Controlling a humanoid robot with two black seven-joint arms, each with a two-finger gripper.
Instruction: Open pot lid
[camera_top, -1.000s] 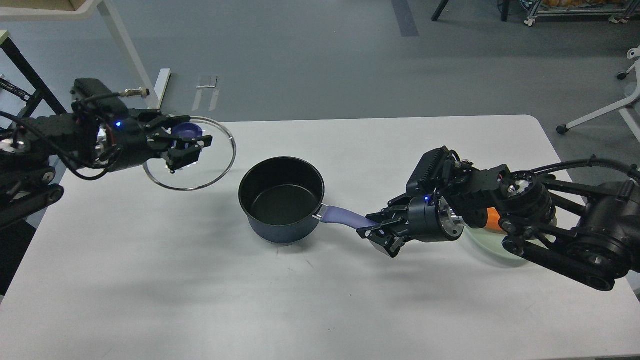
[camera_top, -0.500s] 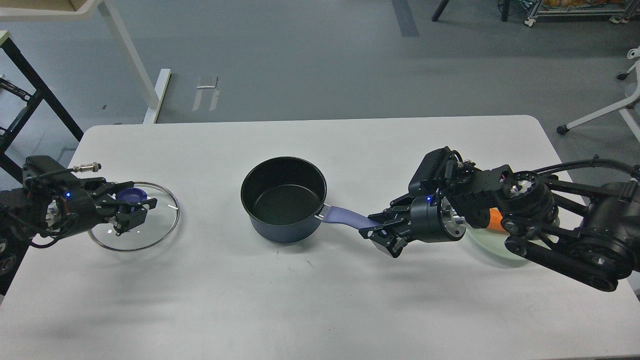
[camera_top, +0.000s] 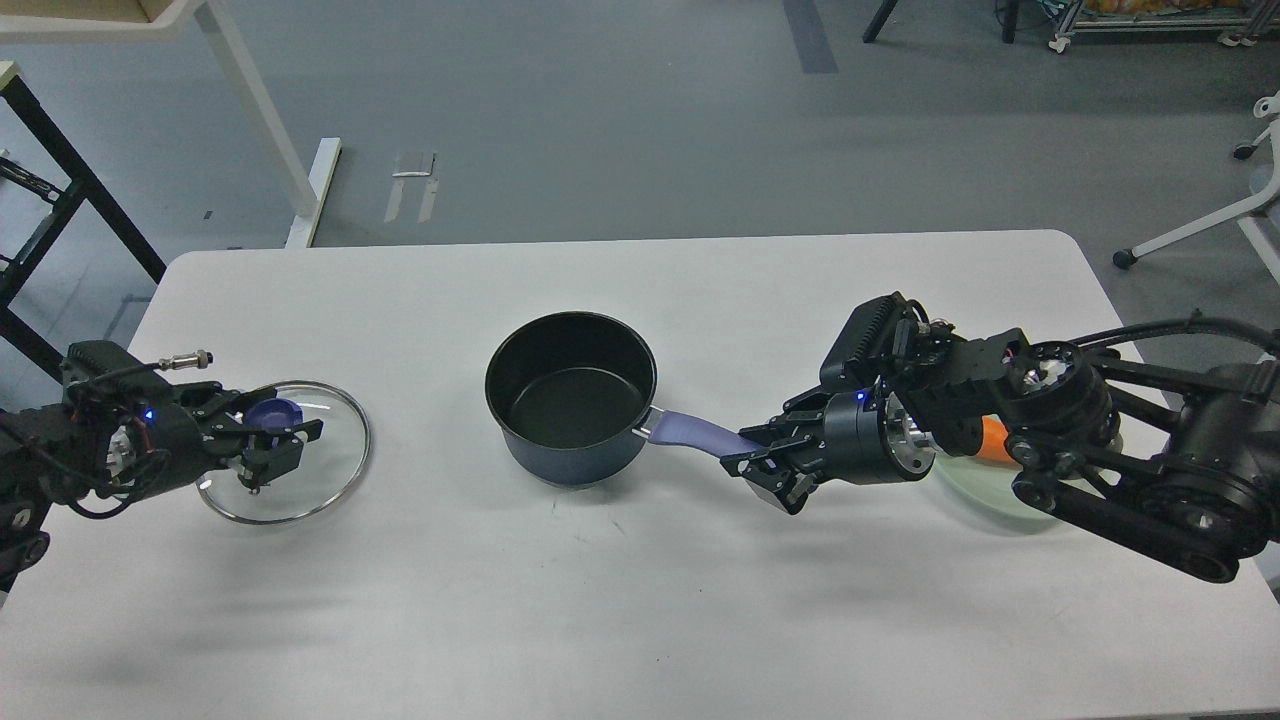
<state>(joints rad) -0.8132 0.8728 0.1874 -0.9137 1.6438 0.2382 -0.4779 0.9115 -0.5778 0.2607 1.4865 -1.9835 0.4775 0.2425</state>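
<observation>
Lid (camera_top: 287, 452) shifted left, left pincer (camera_top: 270, 440) clamped on it; right pincer (camera_top: 752, 462) clamping one pot (camera_top: 572, 411).

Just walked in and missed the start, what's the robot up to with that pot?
It is setting the lid down on the table. The left gripper holds the glass lid by its blue knob, low over the table at the left. The right gripper grips the pot by its handle. The pot stands open.

One pot (camera_top: 571, 398), one lid (camera_top: 318, 470), one plate (camera_top: 985, 491) bearing one orange item (camera_top: 992, 438), all on one table (camera_top: 640, 610); two grippers, left (camera_top: 272, 441) and right (camera_top: 762, 462).
</observation>
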